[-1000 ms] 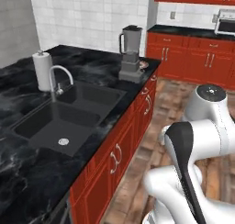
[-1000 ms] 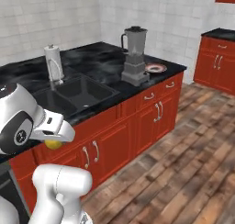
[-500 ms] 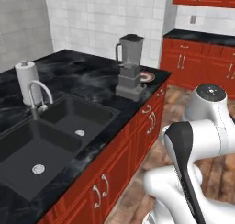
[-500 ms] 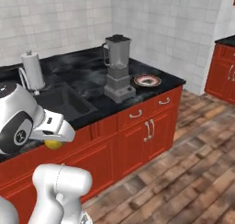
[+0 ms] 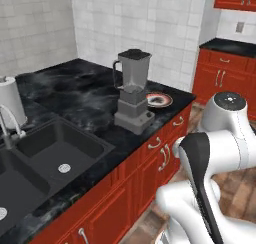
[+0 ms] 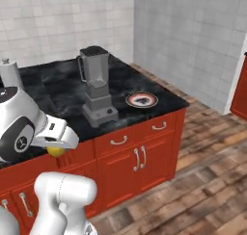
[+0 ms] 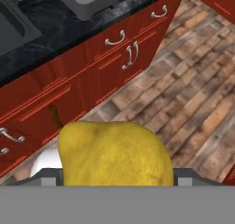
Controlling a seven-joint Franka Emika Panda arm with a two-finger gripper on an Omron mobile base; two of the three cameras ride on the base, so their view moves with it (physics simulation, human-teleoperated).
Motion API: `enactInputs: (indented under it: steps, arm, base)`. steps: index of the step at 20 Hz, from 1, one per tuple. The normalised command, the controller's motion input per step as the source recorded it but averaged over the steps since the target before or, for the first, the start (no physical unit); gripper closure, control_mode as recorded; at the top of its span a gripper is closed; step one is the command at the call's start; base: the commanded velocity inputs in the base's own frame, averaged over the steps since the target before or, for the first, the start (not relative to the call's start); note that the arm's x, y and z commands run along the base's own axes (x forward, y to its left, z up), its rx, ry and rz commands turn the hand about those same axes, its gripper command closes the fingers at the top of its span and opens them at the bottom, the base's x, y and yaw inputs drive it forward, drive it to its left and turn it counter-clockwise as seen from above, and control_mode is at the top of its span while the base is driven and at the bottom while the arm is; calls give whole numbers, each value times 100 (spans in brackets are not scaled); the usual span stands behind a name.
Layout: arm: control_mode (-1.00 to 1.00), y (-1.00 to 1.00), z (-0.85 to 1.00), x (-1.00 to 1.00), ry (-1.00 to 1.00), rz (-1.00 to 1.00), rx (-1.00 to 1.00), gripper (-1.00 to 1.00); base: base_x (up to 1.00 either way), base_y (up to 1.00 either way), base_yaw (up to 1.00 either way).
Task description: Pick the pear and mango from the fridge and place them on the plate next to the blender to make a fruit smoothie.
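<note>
Claw (image 7: pixel 114 182) status: you have it closed on the pear (image 7: pixel 114 155), which sits between the fingers with its dark stem pointing up in the hand view. In the right base view the pear (image 6: pixel 56 151) shows as a yellow patch tucked under the white wrist. Ahead of the claw and above it, on the black table (image 5: pixel 75 95), the plate (image 6: pixel 142 100) lies just beside the blender (image 6: pixel 97 87), apart from its base; its white centre carries no fruit. The blender jar looks empty. A double sink (image 5: pixel 47 153) is set into the table left of the blender. Your arm is folded low in front of the red cabinets (image 7: pixel 92 67), claw aimed down at the wooden floor (image 7: pixel 193 94).
</note>
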Motion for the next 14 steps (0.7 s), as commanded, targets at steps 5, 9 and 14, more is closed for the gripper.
enactInputs:
  steps: [5,9,14]
  arm:
    - [100,0,0,0,0,0,0,100]
    - [100,0,0,0,0,0,0,100]
    - [100,0,0,0,0,0,0,100]
  base:
    - [100,-100,31]
    - [100,-80,38]
    - [92,-77,41]
